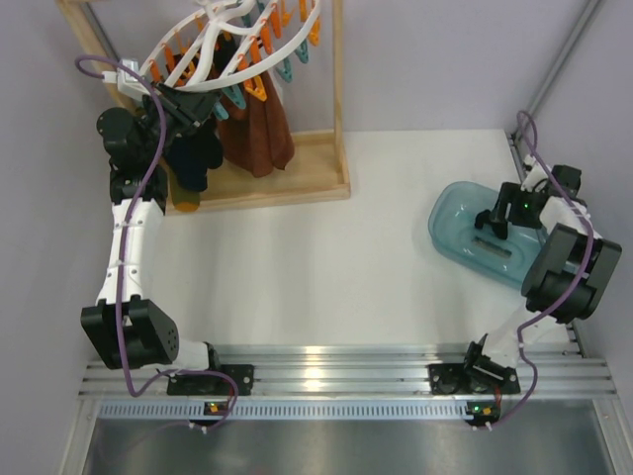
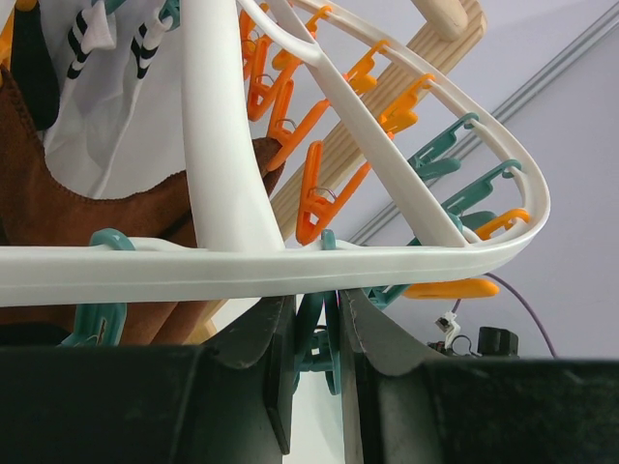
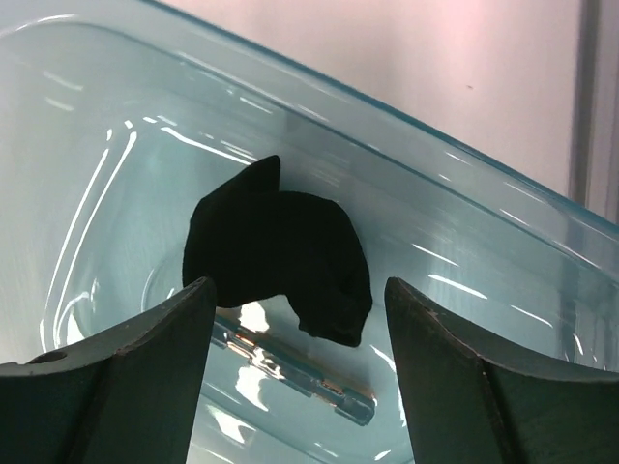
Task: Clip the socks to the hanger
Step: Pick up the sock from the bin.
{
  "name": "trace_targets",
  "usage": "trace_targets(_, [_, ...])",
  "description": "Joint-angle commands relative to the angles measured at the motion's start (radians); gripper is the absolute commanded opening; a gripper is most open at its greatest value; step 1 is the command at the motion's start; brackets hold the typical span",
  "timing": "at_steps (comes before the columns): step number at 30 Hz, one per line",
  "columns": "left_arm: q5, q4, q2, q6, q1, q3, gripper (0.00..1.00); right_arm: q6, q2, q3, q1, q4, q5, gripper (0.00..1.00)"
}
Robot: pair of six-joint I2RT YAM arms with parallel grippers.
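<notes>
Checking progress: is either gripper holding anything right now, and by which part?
Left gripper pinches a teal clip by its sides, just below the hanger; right gripper holds nothing.

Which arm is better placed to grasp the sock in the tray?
Right: the right end effector is open over the black sock in the teal tray; the left end effector pinches a teal clip on the hanger.

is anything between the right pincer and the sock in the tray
Nothing visible does. The right pincer is open, and the black sock lies uncovered on the floor of the teal tray, framed between its fingers.
</notes>
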Motion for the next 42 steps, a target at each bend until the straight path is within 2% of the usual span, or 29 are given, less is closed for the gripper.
trace_targets(1, [-0.06, 0.012, -0.018, -0.001, 0.014, 0.004, 0.0, -0.17, -0.063, 0.043, 0.047, -0.018, -0.027, 0.7])
trace_targets(9, [-0.057, 0.013, -0.018, 0.002, 0.016, 0.002, 0.0, -0.464, -0.059, 0.0, 0.231, 0.003, 0.217, 0.75])
trace_targets(13, [-0.055, 0.013, -0.018, 0.001, 0.019, 0.004, 0.0, -0.532, -0.011, 0.015, 0.268, 0.011, 0.326, 0.79])
trace_targets(16, [-0.054, 0.013, -0.016, -0.001, 0.017, 0.005, 0.0, -0.542, 0.047, 0.078, 0.27, -0.062, 0.349, 0.77])
trace_targets(19, [-0.054, 0.015, -0.015, -0.002, 0.019, 0.005, 0.0, -0.529, 0.085, 0.123, 0.27, -0.113, 0.337, 0.69])
trace_targets(22, [-0.054, 0.013, -0.018, 0.001, 0.022, 0.004, 0.0, -0.509, 0.078, 0.124, 0.27, -0.144, 0.293, 0.44])
trace_targets(23, [-0.054, 0.013, -0.018, -0.001, 0.021, 0.004, 0.0, -0.497, 0.056, 0.121, 0.268, -0.144, 0.275, 0.28])
trace_targets(25, [-0.051, 0.015, -0.018, -0.004, 0.021, 0.001, 0.0, -0.444, 0.032, 0.126, 0.27, -0.151, 0.213, 0.12])
trace_targets(26, [-0.051, 0.015, -0.018, -0.004, 0.021, 0.001, 0.0, -0.419, 0.01, 0.133, 0.268, -0.161, 0.19, 0.0])
trace_targets(28, [-0.051, 0.015, -0.016, -0.004, 0.021, 0.001, 0.0, -0.329, -0.014, 0.152, 0.262, -0.164, 0.144, 0.0])
trace_targets(30, [-0.049, 0.015, -0.019, -0.005, 0.022, 0.001, 0.0, -0.169, -0.062, 0.149, 0.241, -0.11, 0.116, 0.0])
trace_targets(31, [-0.046, 0.015, -0.018, -0.004, 0.022, 0.001, 0.0, -0.107, -0.079, 0.147, 0.193, -0.098, 0.097, 0.0])
trace_targets(32, [-0.047, 0.015, -0.019, -0.004, 0.021, 0.001, 0.0, 0.035, -0.103, 0.143, 0.166, -0.084, 0.06, 0.0])
trace_targets(34, [-0.046, 0.013, -0.021, -0.001, 0.024, 0.001, 0.0, 0.18, -0.131, 0.097, 0.075, -0.026, 0.055, 0.0])
trace_targets(36, [-0.044, 0.012, -0.024, 0.001, 0.025, -0.003, 0.0, 0.476, -0.171, 0.013, -0.017, 0.02, 0.102, 0.0])
trace_targets(37, [-0.044, 0.012, -0.026, 0.001, 0.025, -0.003, 0.0, 0.477, -0.171, -0.009, -0.043, 0.008, 0.103, 0.0])
trace_targets(38, [-0.044, 0.012, -0.026, 0.001, 0.027, -0.004, 0.0, 0.594, -0.162, -0.024, -0.071, -0.007, 0.11, 0.0])
trace_targets(41, [-0.043, 0.013, -0.024, -0.007, 0.028, -0.012, 0.0, 0.783, -0.131, -0.083, -0.143, -0.073, 0.07, 0.04])
trace_targets(42, [-0.041, 0.015, -0.024, -0.01, 0.028, -0.013, 0.0, 0.813, -0.14, -0.153, -0.154, -0.052, 0.058, 0.04])
